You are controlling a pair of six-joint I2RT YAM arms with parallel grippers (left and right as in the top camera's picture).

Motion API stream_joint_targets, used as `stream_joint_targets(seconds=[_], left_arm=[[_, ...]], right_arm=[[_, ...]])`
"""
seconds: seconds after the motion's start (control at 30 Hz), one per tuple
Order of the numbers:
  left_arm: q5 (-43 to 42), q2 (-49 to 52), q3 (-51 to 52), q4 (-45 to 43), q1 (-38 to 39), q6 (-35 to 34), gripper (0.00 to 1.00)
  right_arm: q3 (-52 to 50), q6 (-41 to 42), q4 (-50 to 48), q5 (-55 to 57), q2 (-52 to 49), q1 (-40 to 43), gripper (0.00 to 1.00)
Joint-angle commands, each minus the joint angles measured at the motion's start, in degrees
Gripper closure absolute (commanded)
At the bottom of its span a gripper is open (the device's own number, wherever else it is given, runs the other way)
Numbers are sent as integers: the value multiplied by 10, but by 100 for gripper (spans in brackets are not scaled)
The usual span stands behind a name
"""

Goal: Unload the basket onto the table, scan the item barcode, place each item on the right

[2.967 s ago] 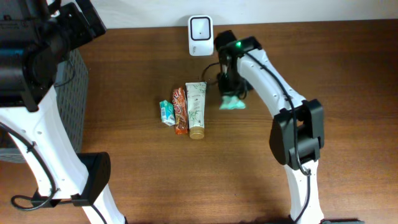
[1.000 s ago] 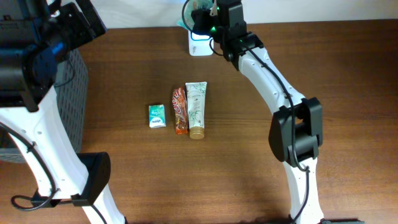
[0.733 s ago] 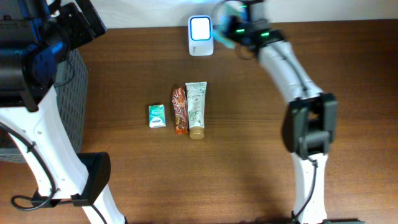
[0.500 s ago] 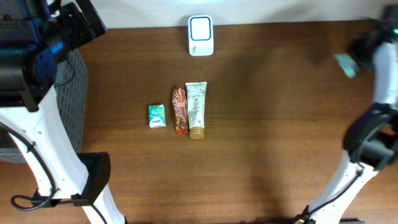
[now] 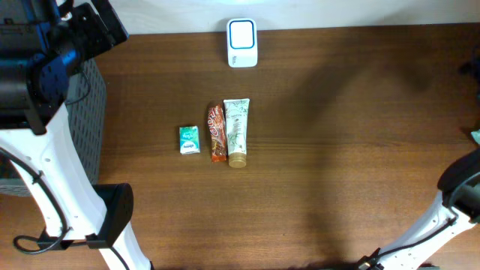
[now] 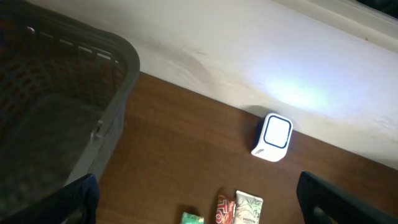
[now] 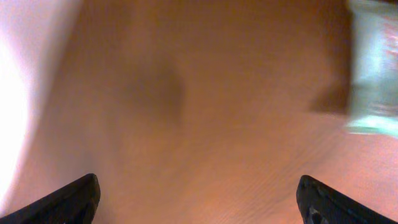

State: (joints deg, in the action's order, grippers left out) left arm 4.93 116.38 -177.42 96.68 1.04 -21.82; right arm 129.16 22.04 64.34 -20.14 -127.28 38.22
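On the brown wooden desk (image 5: 337,187), against a brown snack-bar wrapper (image 5: 217,133): cream gold-capped plastic tube (image 5: 237,127), likely light, squashy, slick, best pinched crosswise near the stiff cap; left fingers (image 6: 74,199) and right fingers (image 7: 74,199) spread wide, empty

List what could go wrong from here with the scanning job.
1. The brown bar and the tube lie side by side, seemingly touching; a pincer picking one may drag the other.
2. The teal packet is cut off by the overhead view's right edge, so tracking it there may fail.
3. The right wrist view is blurred, so aiming the open right pincer from it looks unreliable.
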Motion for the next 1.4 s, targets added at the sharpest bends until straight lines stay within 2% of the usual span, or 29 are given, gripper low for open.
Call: stream_joint_targets(seconds=[0.0,0.07,0.2,0.33,0.4,0.47,0.6,0.63,0.7,0.8,0.93,1.07,1.13,1.27,1.37], left_arm=[[0,-2,0,0,-1,9,1],[0,-2,0,0,-1,9,1],[0,-2,0,0,-1,9,1],[0,-2,0,0,-1,9,1],[0,-2,0,0,-1,9,1],[0,-2,0,0,-1,9,1],[0,-2,0,0,-1,9,1],[0,-2,0,0,-1,9,1],[0,-2,0,0,-1,9,1],[0,-2,0,0,-1,9,1],[0,-2,0,0,-1,9,1],[0,-2,0,0,-1,9,1],[0,-2,0,0,-1,9,1],[0,-2,0,0,-1,9,1],[0,-2,0,0,-1,9,1]], right_arm=[[19,-105,38,-302,47,-77,1],[14,-181,110,-273,41,-161,1],[-38,-190,143,-151,38,-328,1],[-137,-186,93,-143,31,-452,1],[-209,-181,26,-132,31,-522,1],[-241,-125,-25,-87,31,-565,0],[-272,14,-104,126,31,-668,1],[-276,29,-112,154,31,-680,1],[-287,75,-131,226,31,-711,13],[-301,75,-165,231,31,-732,20],[-339,113,-192,287,31,-750,23],[-387,115,-241,288,31,-750,27],[-402,115,-249,299,31,-749,35],[-373,114,-211,329,38,-734,35],[-342,47,-210,329,38,-729,35]])
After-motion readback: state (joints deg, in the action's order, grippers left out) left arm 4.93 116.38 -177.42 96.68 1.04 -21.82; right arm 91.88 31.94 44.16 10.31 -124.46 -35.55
